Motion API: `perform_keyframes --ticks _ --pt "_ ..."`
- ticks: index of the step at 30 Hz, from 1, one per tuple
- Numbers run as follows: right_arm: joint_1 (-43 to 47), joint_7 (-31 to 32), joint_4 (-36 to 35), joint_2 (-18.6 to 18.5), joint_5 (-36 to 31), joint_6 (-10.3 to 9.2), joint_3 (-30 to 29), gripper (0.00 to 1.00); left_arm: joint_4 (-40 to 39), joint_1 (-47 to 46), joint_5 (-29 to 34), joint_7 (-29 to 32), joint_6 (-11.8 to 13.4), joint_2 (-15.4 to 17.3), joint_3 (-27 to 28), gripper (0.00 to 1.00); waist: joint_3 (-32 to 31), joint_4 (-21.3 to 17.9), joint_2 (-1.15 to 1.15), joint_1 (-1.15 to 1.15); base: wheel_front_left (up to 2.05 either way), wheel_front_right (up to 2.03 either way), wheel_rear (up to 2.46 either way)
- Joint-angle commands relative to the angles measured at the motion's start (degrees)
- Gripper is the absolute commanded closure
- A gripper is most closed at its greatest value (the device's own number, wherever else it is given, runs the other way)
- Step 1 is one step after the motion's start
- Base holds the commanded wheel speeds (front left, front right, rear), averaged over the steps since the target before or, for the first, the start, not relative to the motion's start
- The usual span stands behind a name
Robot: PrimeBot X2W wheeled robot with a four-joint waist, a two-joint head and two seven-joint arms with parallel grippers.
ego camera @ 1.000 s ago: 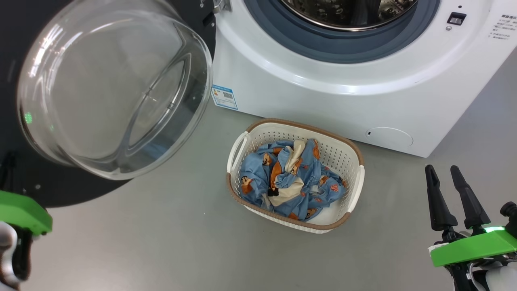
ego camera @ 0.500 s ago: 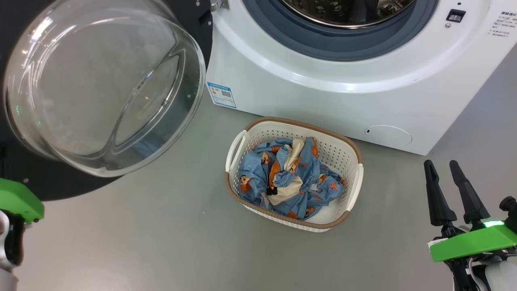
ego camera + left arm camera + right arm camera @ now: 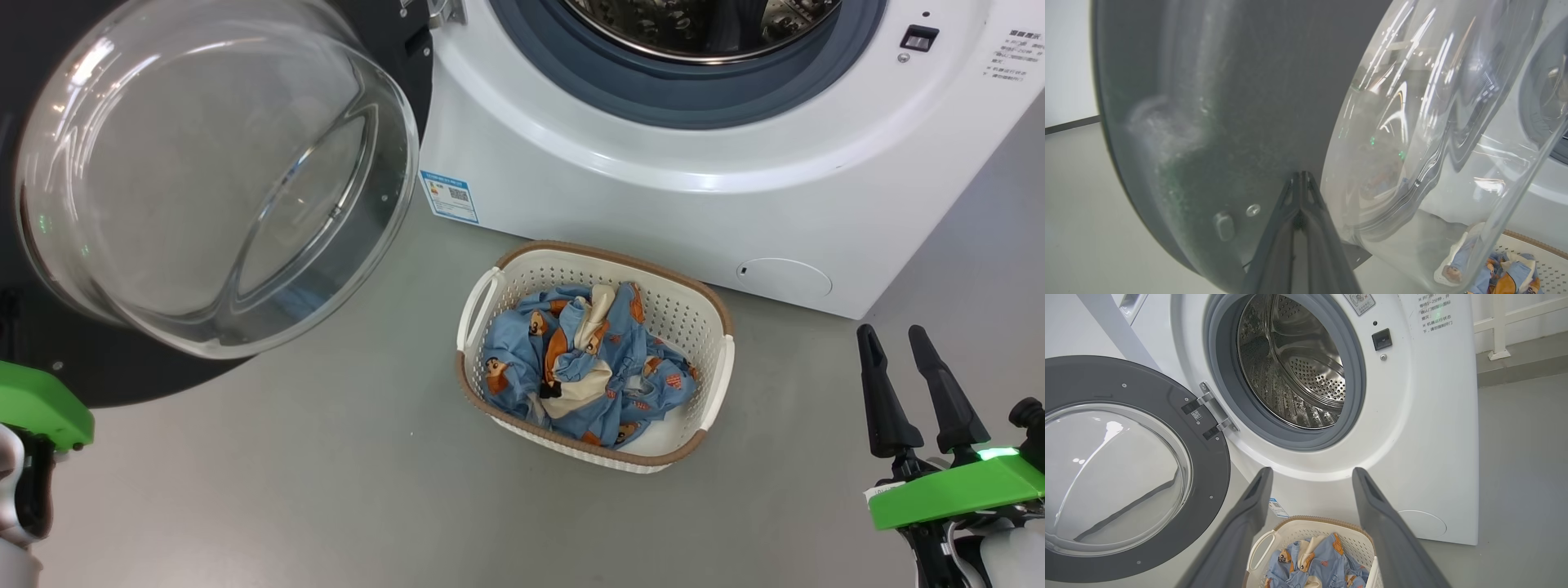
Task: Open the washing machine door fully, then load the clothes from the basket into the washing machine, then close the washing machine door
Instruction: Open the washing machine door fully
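Smooth matte grey floor (image 3: 326,490), seamless, evenly lit, with only faint soft shadows. In the right wrist view, the grey surface running back to a darker grey skirting band (image 3: 1523,363) beneath a plain white wall (image 3: 1539,328). Against that wall, a white post-and-rail frame (image 3: 1497,330), perhaps a pipe or guard rail, too small to tell. In the left wrist view, another plain white wall (image 3: 1065,61) meeting pale flooring at a thin dark baseboard strip (image 3: 1069,125). Diffuse, even light throughout.
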Motion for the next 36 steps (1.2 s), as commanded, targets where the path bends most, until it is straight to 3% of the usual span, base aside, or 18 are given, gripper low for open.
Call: perform_keyframes --ticks 1,16,17,18,19,20,36 --pt "-0.7 -0.7 -1.2 -0.6 0.3 0.56 1.2 0.00 -1.0 -1.9 0.3 -0.7 0.0 3.6 2.1 1.00 -0.1 0.0 0.00 0.00 0.00 0.00 0.00" --pt "-0.4 -0.7 -0.9 -0.5 0.4 0.56 1.4 0.00 -6.3 2.8 -0.4 -2.9 0.8 2.3 1.4 0.98 -0.9 -0.8 0.00 0.00 0.00 0.00 0.00" --pt "-0.3 -0.7 -0.8 -0.5 0.5 0.56 1.4 0.00 -7.6 3.9 -0.6 -3.4 1.0 1.9 1.5 0.58 -0.9 -1.1 0.00 0.00 0.00 0.00 0.00" --pt "-0.3 -0.7 -0.8 -0.5 0.5 0.56 1.4 0.00 -8.4 4.5 -0.7 -3.6 1.2 1.7 1.5 0.48 -1.0 -1.2 0.00 0.00 0.00 0.00 0.00" --pt "-0.2 -0.7 -0.8 -0.6 0.5 0.56 1.4 0.00 -9.2 5.1 -0.8 -3.8 1.4 1.4 1.4 0.16 -1.1 -1.2 0.00 0.00 0.00 0.00 0.00" --pt "-0.2 -0.7 -0.8 -0.6 0.5 0.56 1.4 0.00 -10.1 5.7 -0.8 -3.9 1.7 1.1 1.4 0.00 -1.2 -1.3 0.00 0.00 0.00 0.00 0.00" --pt "0.8 -0.7 0.2 -0.9 0.5 0.56 2.6 0.00 -25.0 14.7 0.4 -5.7 4.5 -2.1 -1.7 0.00 -4.4 -4.1 0.00 0.00 0.00 0.00 0.00"
